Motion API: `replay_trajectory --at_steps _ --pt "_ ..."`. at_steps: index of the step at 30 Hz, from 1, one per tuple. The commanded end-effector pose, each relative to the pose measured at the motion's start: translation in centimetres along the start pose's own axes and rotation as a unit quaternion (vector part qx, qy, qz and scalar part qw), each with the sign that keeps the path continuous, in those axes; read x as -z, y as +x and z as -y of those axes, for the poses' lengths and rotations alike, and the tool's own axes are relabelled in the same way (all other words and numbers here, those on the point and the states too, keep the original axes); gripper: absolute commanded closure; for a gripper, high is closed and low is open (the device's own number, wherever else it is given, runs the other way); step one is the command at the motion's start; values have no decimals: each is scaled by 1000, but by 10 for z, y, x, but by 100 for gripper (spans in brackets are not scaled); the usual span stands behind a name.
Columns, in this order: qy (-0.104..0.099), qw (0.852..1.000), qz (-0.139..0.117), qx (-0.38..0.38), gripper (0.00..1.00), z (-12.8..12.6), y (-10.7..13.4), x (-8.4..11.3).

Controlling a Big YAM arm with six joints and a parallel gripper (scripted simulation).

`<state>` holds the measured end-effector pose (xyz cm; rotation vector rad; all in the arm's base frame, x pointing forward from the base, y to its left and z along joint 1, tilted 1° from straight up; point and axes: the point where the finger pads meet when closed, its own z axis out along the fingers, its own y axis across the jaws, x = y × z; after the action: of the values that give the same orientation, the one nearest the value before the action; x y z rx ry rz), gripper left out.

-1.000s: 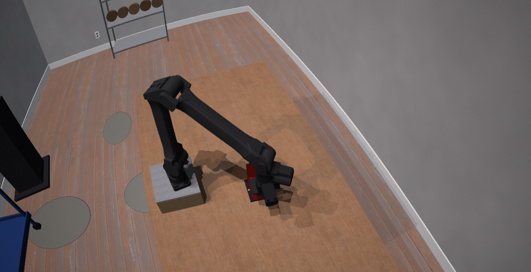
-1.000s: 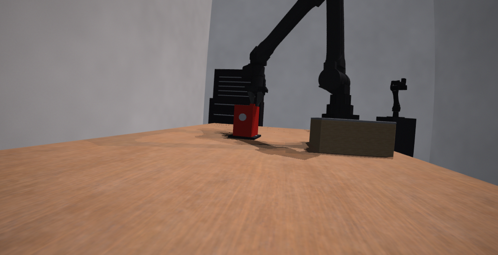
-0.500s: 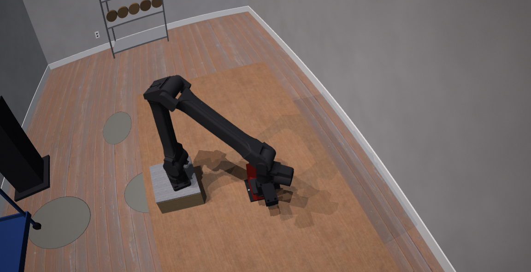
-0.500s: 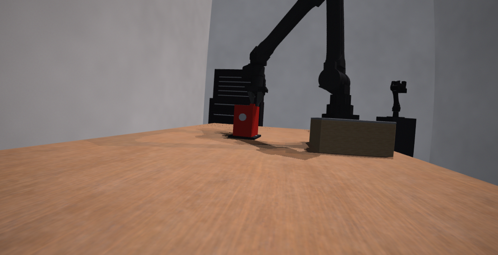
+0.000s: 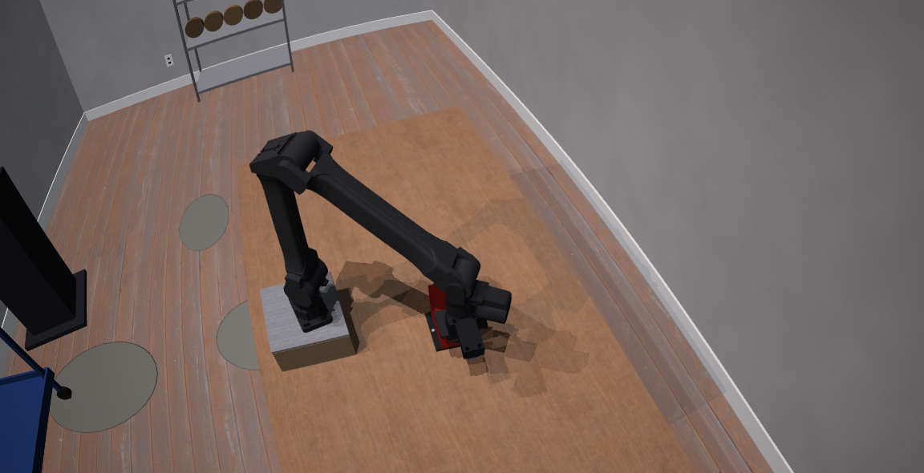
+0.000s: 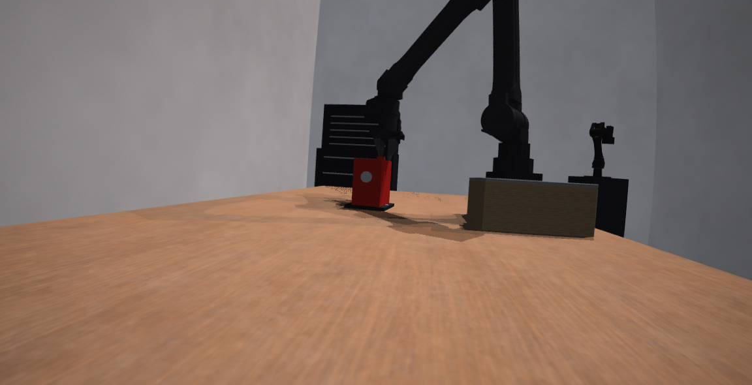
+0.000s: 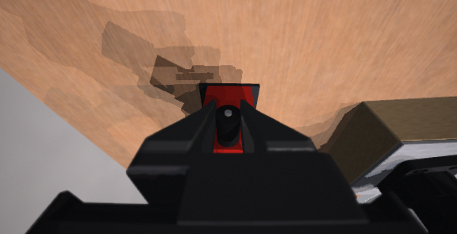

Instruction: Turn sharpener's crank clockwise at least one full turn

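Note:
The red sharpener (image 6: 371, 182) stands on a dark base plate on the brown mat, with a grey round hole on its near face. In the wrist view its red body (image 7: 229, 96) lies straight below me, and the black crank knob (image 7: 228, 124) with a pale tip stands between my fingers. My gripper (image 7: 228, 105) is shut on that knob, one finger on each side. In the top view the gripper (image 5: 466, 336) hangs over the sharpener (image 5: 437, 309) and hides most of it. The crank arm itself is hidden.
The arm's base block (image 5: 309, 328) stands on the mat to the left of the sharpener, about one arm's link away; it also shows in the wrist view (image 7: 373, 136). A shelf rack (image 5: 225, 11) stands by the far wall.

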<state>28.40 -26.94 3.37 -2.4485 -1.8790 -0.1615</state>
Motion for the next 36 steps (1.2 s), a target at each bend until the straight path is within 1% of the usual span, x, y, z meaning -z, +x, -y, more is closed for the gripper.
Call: replay_trajectory --at_steps 1,11,19,22,24,25,27,29,36 --pt "-6 1000 2 1 85 -23 -4 1" --pt "-10 1000 4 1 85 -37 -5 -3" --pt "-9 1000 3 1 85 -46 -5 -11" --pt "-5 1000 1 0 85 -46 -4 -16" --pt "-5 1000 1 0 85 -46 -4 -16" --pt "12 1000 -9 -6 85 -31 0 -25" --pt "-2 1000 -1 0 85 -46 -3 -22" --pt "-8 1000 3 1 85 -54 -6 -20" --pt "5 1000 -3 -2 85 -46 -4 -37"
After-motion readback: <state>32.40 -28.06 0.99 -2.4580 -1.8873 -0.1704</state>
